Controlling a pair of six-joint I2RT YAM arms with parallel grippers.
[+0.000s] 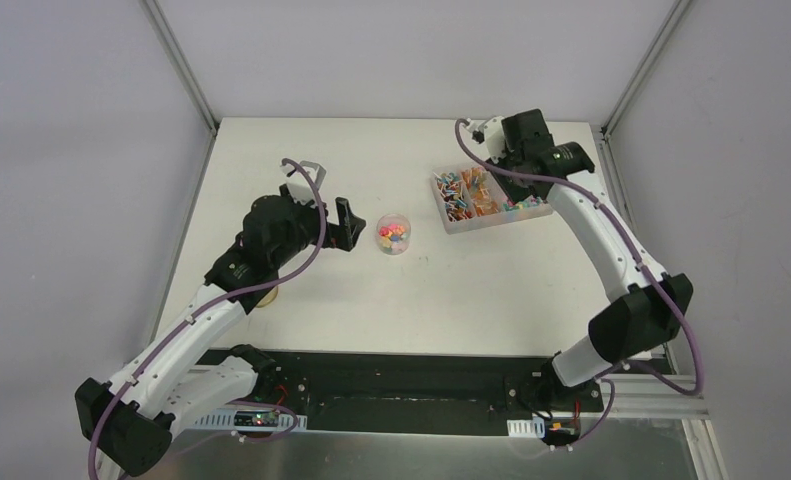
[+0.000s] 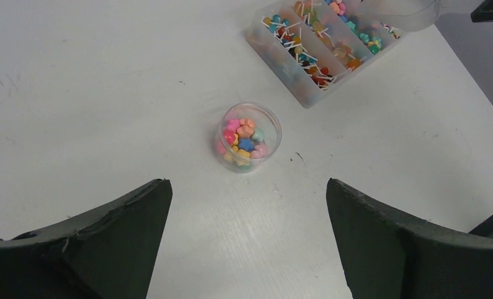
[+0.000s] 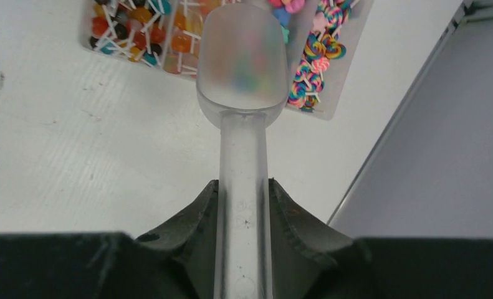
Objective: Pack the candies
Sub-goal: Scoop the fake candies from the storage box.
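White table (image 1: 301, 330) inside a grey-walled enclosure, with aluminium posts at the far corners and a black base rail along the near edge.

Far left: left arm reaching up and inward over the table. Tan round disc (image 1: 268, 301) on the table, partly hidden beneath the forearm.

Left gripper (image 2: 248, 184) spread wide. Nothing between the fingers (image 2: 125, 230), only bare table under the gap.

Just beyond the fingertips and apart from them: small clear round jar (image 2: 278, 132), upright and open-topped, near the table's middle. Holds the candies (image 2: 244, 142), tiny pink, orange, blue, yellow and green pieces heaped together.

Further right and further back: clear compartment box (image 1: 461, 228), set at an angle, well apart from the jar.
- Left compartments: small lollipops (image 3: 138, 31) on white sticks, in orange, red and teal.
- A middle compartment: further candies of the same tiny sort.
- Rightmost compartment: swirled rainbow lollipops (image 3: 318, 53), some heart-shaped.

Far right: right arm arching from the near edge to the box's far side.

Right gripper (image 3: 244, 193) narrowed onto the handle of a clear plastic scoop (image 3: 242, 56), both fingers pressed against the handle's sides. Scoop bowl above the box, pointing away from the wrist. Blurred colours visible through the bowl; cannot tell whether inside it or in the box beneath.
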